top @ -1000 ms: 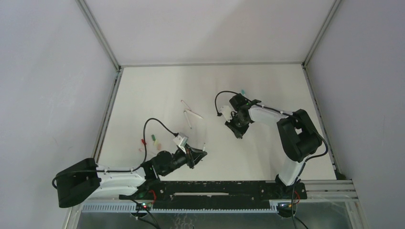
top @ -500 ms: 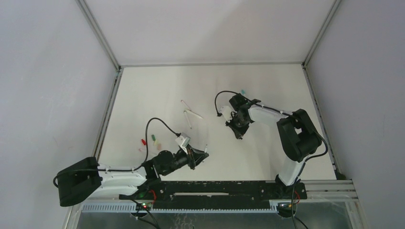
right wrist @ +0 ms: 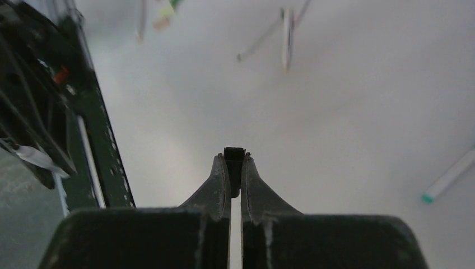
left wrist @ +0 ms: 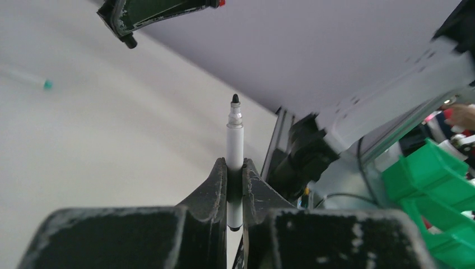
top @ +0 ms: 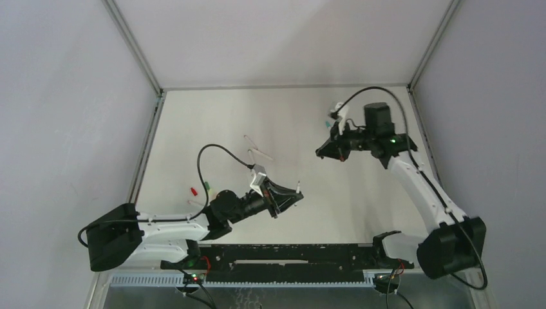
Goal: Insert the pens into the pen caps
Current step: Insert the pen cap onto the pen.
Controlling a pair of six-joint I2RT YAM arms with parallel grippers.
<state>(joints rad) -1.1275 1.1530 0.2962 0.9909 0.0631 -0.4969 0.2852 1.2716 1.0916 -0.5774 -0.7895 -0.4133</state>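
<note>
Soft even light, only faint shadows on the table (top: 193,129), and in the right wrist view the far pens (right wrist: 287,36) blur

We count six pens: a black-tipped pen (left wrist: 234,140), a teal-tipped pen (right wrist: 450,178), three more pens (top: 261,154) lying in a loose cluster, and one by the caps on the table. Of caps we can make out three for sure: a black cap (right wrist: 234,156), a red cap (top: 192,191) and a green cap (top: 208,186); any others are too faint for us to count. We count two grippers, the left gripper (left wrist: 235,168) and the right gripper (right wrist: 235,161).
</note>
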